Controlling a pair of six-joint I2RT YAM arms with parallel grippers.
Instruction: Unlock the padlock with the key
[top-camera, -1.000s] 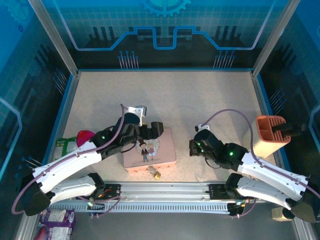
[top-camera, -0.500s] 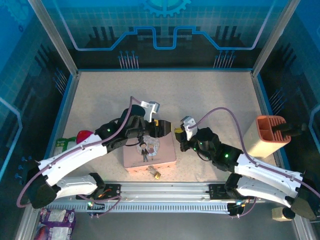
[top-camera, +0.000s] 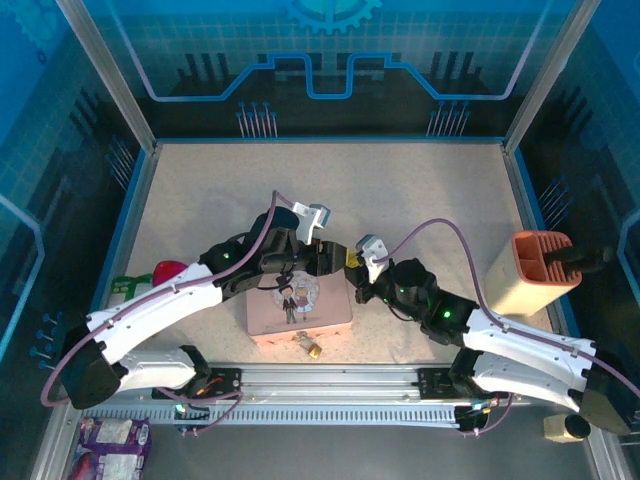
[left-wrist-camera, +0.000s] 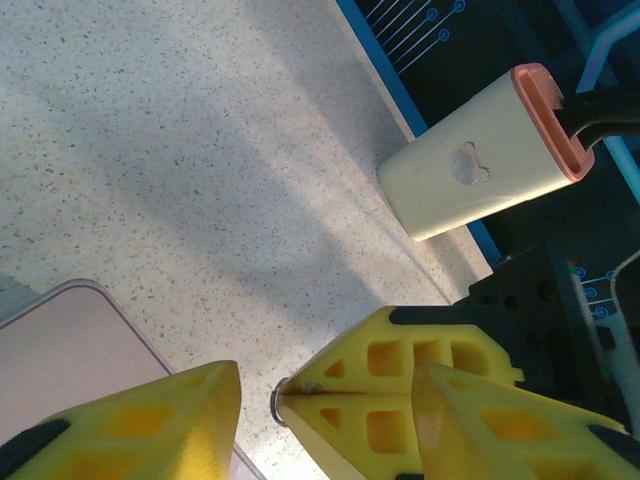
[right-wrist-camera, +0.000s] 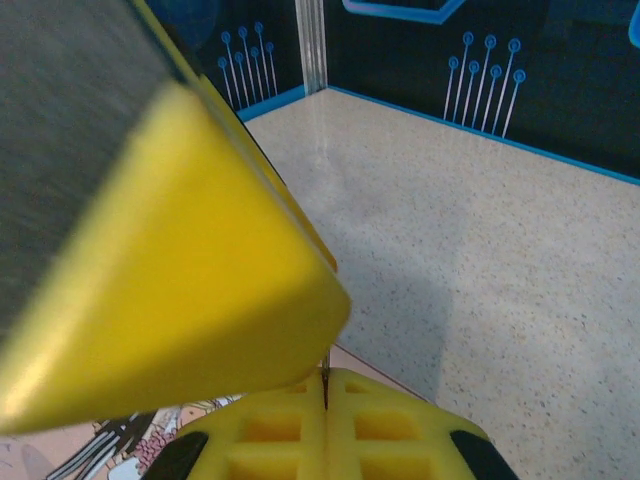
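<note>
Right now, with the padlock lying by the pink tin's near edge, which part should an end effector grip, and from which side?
Probably the brass body of the padlock, from straight above. It lies low on the table, hemmed between the pink tin and the metal rail, so a sideways approach looks blocked. The thin silver shackle would likely slip.

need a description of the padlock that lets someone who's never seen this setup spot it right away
Find the pink rectangular tin with a cartoon couple near the front middle of the speckled beige table. Between the tin's near edge and the ribbed aluminium rail lies the tiny brass-gold padlock with a thin silver shackle. It is shiny metal and far smaller than the tin.
</note>
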